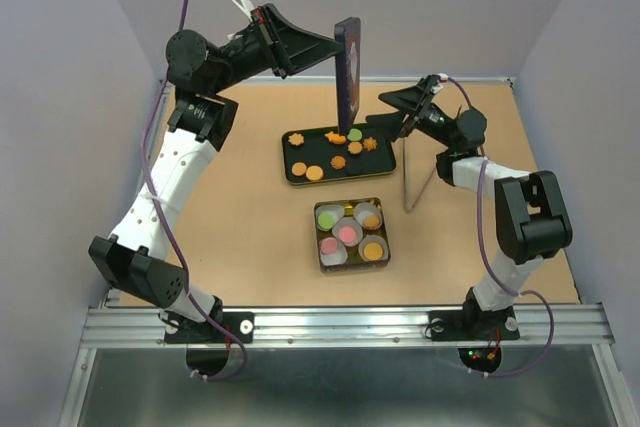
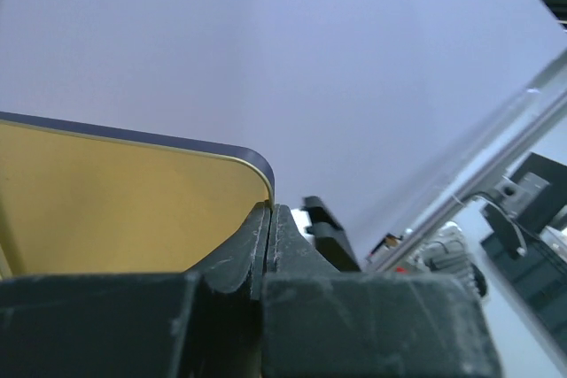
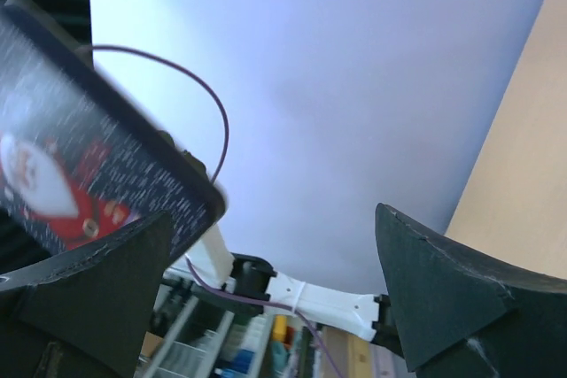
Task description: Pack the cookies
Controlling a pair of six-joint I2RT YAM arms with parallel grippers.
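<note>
cookies (image 1: pixel 314 173) lie flat, faces up, in two places on the table (image 1: pixel 230 207). eight are loose on the black tray (image 1: pixel 292 175) near the middle: one green round one near the middle of the tray's 12 o'clock side, the rest orange, some round, some star or flower shaped. being flat discs and stars, they have no clear long axis. the tray's own long side runs from 9 to 3 o'clock, tipped a little. five more cookies sit in white paper cups (image 1: pixel 346 254) inside the square tin (image 1: pixel 352 265) at 6 o'clock from the tray: green and orange at the far side, pink in the centre, pink and orange at the near side.

the left gripper (image 1: pixel 335 47) is pinched tight on the lid (image 1: pixel 347 62), holding it on edge above the tray's 12 o'clock rim, long axis up and down. from the left wrist its fingers (image 2: pixel 248 245) meet on the corner of the lid's plain gold inner face (image 2: pixel 115 210).

the right gripper (image 1: pixel 392 112), at 3 o'clock from the lid, has its jaws spread wide and holds nothing; i cannot tell whether it touches the lid.

the lid's dark outer face (image 3: pixel 62 174) carries a red and white santa figure; no writing is legible, the print is blurred.
</note>
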